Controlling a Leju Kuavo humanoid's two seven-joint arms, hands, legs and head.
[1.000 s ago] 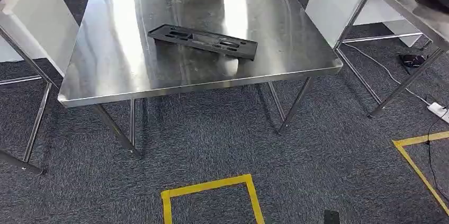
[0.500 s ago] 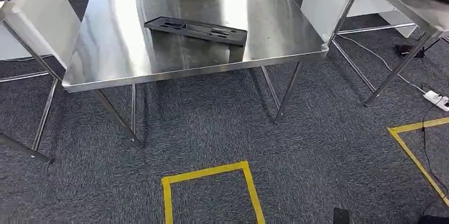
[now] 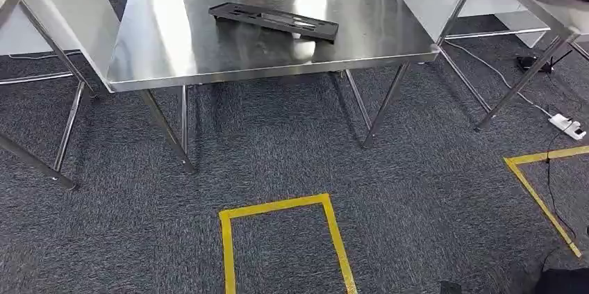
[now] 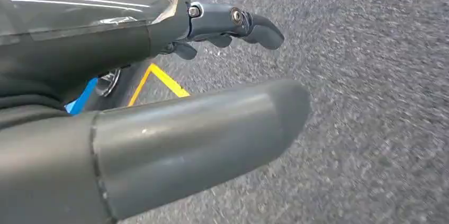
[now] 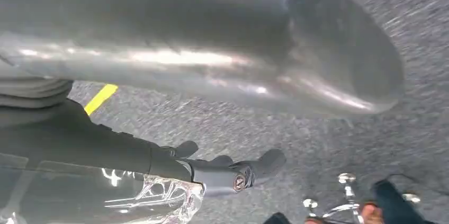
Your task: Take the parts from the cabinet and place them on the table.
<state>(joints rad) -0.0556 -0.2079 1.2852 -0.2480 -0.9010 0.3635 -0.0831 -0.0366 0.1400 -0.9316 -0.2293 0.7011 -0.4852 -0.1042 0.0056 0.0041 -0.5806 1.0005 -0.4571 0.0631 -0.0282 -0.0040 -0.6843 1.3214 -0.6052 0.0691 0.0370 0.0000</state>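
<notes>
From the head view we see the steel table (image 3: 173, 51) at 12 o'clock, with one long black part (image 3: 274, 20) lying flat on its top, its length running from about 11 o'clock toward 1 o'clock and its right end nearer the front edge. A second steel table (image 3: 535, 2) stands at 2 o'clock, well apart from the first, and a third table's corner (image 3: 42, 2) enters at 10 o'clock. On the grey carpet (image 3: 417, 190) we note a yellow tape rectangle (image 3: 281, 205) at 6 o'clock, a second yellow tape outline (image 3: 538, 193) at 4 o'clock, and a white power strip (image 3: 567, 126) at 3 o'clock. The wrist views supply what the head view lacks. In the left wrist view we see the left hand (image 4: 174, 97) over carpet and a yellow tape corner (image 4: 159, 78); its thumb is extended, its fingers (image 4: 259, 25) are slightly curled and apart, and it grasps nothing. In the right wrist view we see the right hand (image 5: 222, 128) likewise released, fingers (image 5: 265, 163) spread from the thumb, holding nothing, above carpet with a yellow tape strip (image 5: 100, 98) beside it.
</notes>
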